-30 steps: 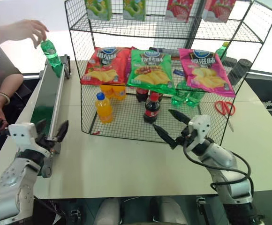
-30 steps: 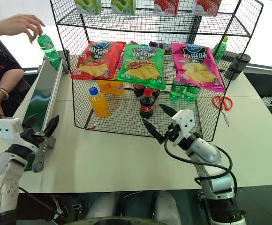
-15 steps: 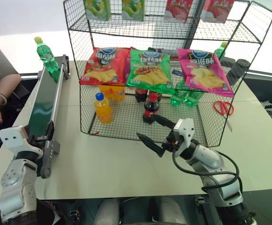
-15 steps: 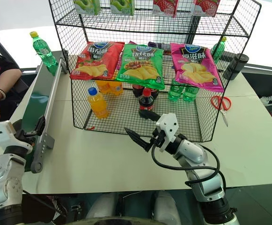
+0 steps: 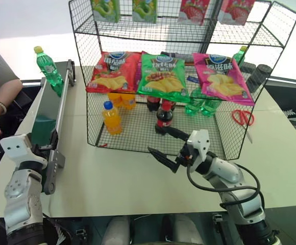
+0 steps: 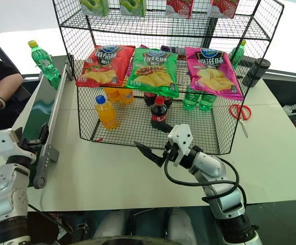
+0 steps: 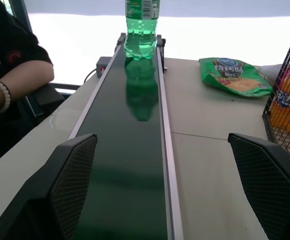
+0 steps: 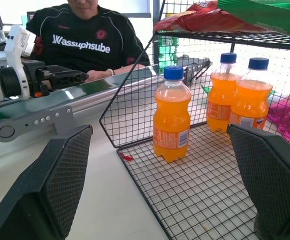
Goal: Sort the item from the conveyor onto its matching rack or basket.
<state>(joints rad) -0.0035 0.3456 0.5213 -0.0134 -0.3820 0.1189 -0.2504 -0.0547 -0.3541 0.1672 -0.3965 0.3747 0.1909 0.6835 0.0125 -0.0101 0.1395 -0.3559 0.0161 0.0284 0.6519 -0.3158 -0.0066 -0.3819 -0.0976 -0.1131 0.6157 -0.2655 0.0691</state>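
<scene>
At the conveyor's (image 5: 50, 118) near end, the left end effector (image 7: 167, 187) waits wide open, empty, aimed along the belt; the right end effector (image 5: 167, 145), also spread, stands farther off. The green soda bottle (image 5: 47, 65) stands upright at the conveyor's far end.

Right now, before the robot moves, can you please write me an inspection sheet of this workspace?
Surface: beige table, bare at the near edge.
Job's things: clear-green soda bottle with yellow cap upright at far end of dark green conveyor belt; black wire-mesh rack holds chip bags, orange, cola and green bottles.
Clutter: red scissors right of the rack; green chip bag behind it.
Grippers: left gripper open at the belt's near end; right gripper open before the rack; both empty.
Cables: black cable along the right arm.
Surroundings: seated person beside the conveyor.
</scene>
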